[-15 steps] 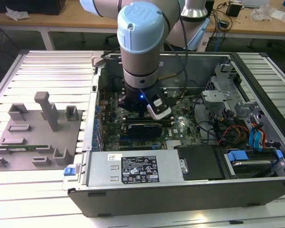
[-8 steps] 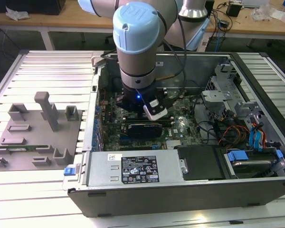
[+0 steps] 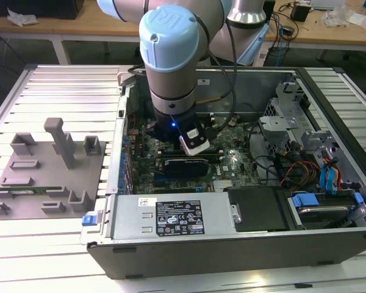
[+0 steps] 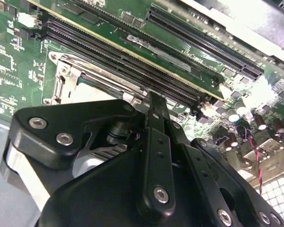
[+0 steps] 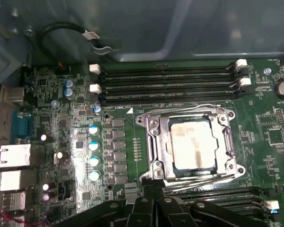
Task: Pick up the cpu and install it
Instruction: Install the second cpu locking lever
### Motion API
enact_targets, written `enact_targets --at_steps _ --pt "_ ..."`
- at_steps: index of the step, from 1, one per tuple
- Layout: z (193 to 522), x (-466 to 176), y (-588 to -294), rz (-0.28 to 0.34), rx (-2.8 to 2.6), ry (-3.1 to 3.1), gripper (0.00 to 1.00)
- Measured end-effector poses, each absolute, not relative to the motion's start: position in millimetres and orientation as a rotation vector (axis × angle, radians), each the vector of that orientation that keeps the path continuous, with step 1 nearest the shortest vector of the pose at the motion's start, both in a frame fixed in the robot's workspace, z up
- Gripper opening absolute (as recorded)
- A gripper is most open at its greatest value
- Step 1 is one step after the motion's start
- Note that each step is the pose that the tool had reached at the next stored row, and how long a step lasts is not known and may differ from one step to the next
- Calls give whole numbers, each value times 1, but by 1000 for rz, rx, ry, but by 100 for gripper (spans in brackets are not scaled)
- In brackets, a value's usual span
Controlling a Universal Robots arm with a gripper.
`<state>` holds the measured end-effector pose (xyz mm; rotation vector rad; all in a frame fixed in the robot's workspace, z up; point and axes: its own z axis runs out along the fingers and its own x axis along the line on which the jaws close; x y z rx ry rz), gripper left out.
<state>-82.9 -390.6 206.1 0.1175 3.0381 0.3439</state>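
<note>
Already your cpu [image 5: 191,144] lies flat inside the socket frame [image 5: 154,125] on the motherboard [image 5: 270,137], probably so its contacts can mate. Its top is square, pale silver and dull, with a smudged patch. Your gripper [image 5: 154,188] hangs just beside the frame's edge, jaws together on nothing, likely free of the chip. Memory slots [image 5: 165,85] flank the socket.
</note>
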Motion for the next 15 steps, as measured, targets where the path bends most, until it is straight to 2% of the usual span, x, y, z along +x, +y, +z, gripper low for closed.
enact_targets --at_steps 15 --pt "203 -82 -392 352 189 3028 11"
